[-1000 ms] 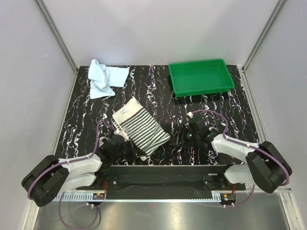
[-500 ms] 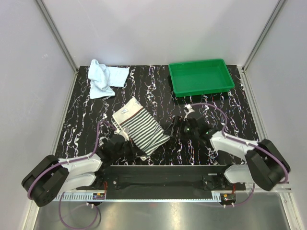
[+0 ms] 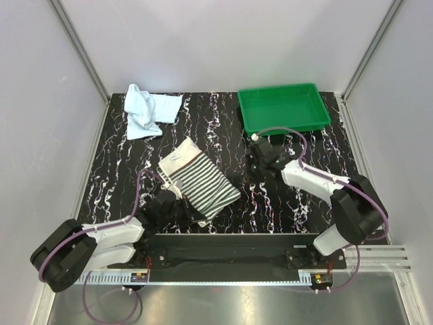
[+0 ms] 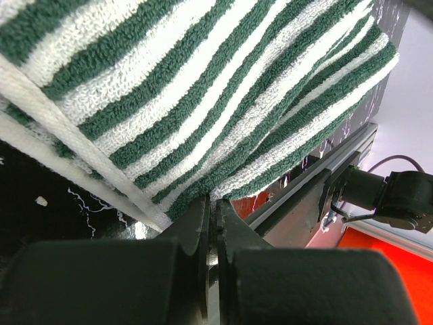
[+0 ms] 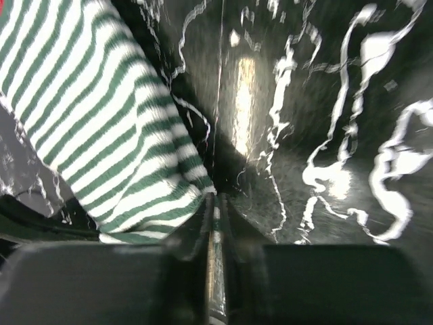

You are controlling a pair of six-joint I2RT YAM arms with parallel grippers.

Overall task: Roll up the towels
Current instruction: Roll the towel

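Two towels lay unrolled, the striped towel [image 3: 199,179] pinched at its near edge by my left pincer [image 4: 213,206].
My right pincer [image 5: 215,203] was closed on nothing, off to the towel's right. A good roll would need a tight, even first turn. The pale blue towel [image 3: 149,112] lay crumpled at the far left, and the green tray [image 3: 284,108] held nothing.

Marbled table [image 3: 223,128]: striped towel [image 3: 199,181], blue towel [image 3: 150,112], green tray [image 3: 284,108]

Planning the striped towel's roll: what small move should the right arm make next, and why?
Probably bring the right pincer to the striped towel's right corner and grip it. The left pincer is shut on its near edge, while the right one hangs shut over bare table, apart from the cloth; rolling likely needs both.
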